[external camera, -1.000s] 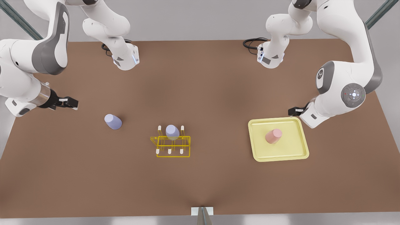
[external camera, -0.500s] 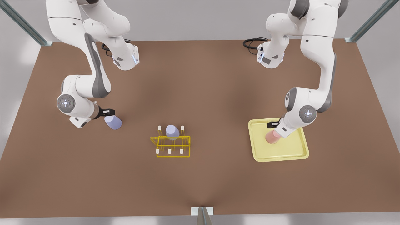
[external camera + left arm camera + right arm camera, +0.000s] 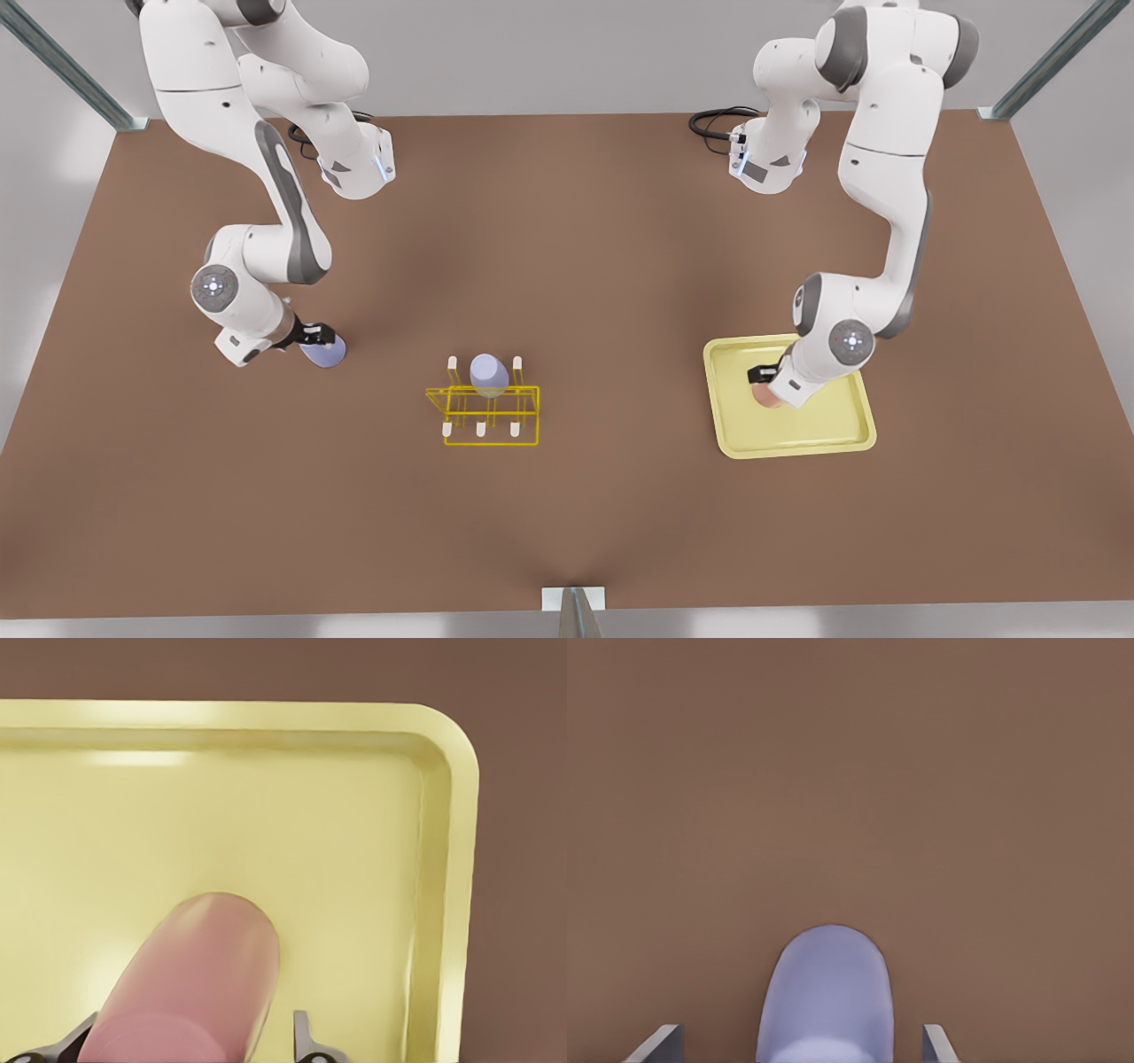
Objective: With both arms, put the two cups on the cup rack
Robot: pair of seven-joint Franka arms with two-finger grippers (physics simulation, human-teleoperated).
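Note:
The pale pink cup (image 3: 764,396) (image 3: 190,979) stands upright in the pale yellow tray (image 3: 797,446). My left gripper (image 3: 764,376) (image 3: 190,1038), at the front view's right, is open with a finger on each side of it. The lavender-blue cup (image 3: 326,355) (image 3: 826,992) stands on the brown table at the front view's left. My right gripper (image 3: 321,338) (image 3: 799,1043) is open and straddles it with gaps on both sides. The yellow wire cup rack (image 3: 492,416) stands at the table's middle, with a look-alike lavender tumbler (image 3: 488,374) on its back row.
The tray's raised rim (image 3: 452,868) runs well clear of the pink cup. Both arm bases (image 3: 354,168) (image 3: 766,164) and black cables (image 3: 718,120) sit at the table's far edge. Metal frame posts (image 3: 62,62) stand at the far corners.
Both arms swung in and down from the table's sides. Each gripper has come onto its cup, the left around the pink one, the right around the lavender one. The cups have not moved.

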